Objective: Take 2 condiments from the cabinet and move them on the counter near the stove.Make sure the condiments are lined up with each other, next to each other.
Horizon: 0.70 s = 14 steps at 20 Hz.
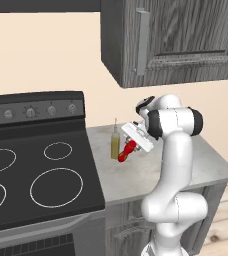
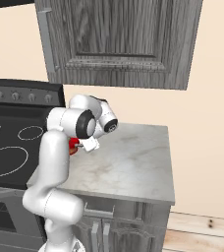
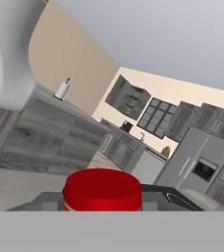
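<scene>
The red squeeze bottle (image 1: 126, 151) is clamped in the gripper (image 1: 134, 145), jaws closed narrow around its body, and hangs tilted just above the counter (image 1: 196, 165); in the hand view its round red end (image 3: 102, 189) sits between the finger tips. The bottle's lower end points down and toward the stove (image 1: 36, 170), close beside the olive-yellow bottle (image 1: 115, 142), which stands upright on the stone near the stove's right edge. Whether the red bottle already touches the counter cannot be determined. The step in hand appears to be placement of the second condiment. To do it well, bring the wrist round until the bottle is vertical before lowering; set down tilted, it would likely topple or roll. Keep a slim gap from the olive-yellow bottle so the fingers do not knock its thin nozzle, and align both bases in one row beside the stove. Release only once the base rests flat. The wall cabinet (image 1: 186, 40) overhead has its door closed.
</scene>
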Motion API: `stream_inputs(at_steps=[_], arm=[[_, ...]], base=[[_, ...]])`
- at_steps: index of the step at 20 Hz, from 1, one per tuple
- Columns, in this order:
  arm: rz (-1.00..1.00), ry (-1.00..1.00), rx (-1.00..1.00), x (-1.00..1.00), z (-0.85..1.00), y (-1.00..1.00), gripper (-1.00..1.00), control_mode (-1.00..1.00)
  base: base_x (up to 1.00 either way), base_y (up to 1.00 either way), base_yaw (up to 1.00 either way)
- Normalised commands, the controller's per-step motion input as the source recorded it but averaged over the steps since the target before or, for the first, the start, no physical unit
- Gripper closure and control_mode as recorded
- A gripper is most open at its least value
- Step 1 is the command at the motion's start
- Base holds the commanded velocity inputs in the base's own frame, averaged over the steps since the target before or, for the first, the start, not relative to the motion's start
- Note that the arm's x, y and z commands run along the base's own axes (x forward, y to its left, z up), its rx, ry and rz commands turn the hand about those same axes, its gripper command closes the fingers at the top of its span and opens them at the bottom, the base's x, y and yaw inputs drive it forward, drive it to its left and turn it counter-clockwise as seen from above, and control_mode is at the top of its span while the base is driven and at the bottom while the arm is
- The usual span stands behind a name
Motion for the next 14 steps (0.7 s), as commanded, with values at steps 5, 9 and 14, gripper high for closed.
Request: stream_inputs(at_steps=[5, 9, 14], arm=[[0.0, -0.06, 0.0, 0.0, -0.18, 0.11, 1.0, -1.0], [0.0, -0.04, 0.0, 0.0, -0.17, 0.3, 1.0, -1.0], [0.0, -0.05, 0.0, 0.05, -0.09, 0.28, -1.0, -1.0]], base=[[0.0, 0.0, 0.0], [0.0, 0.0, 0.0], [0.0, 0.0, 0.0]])
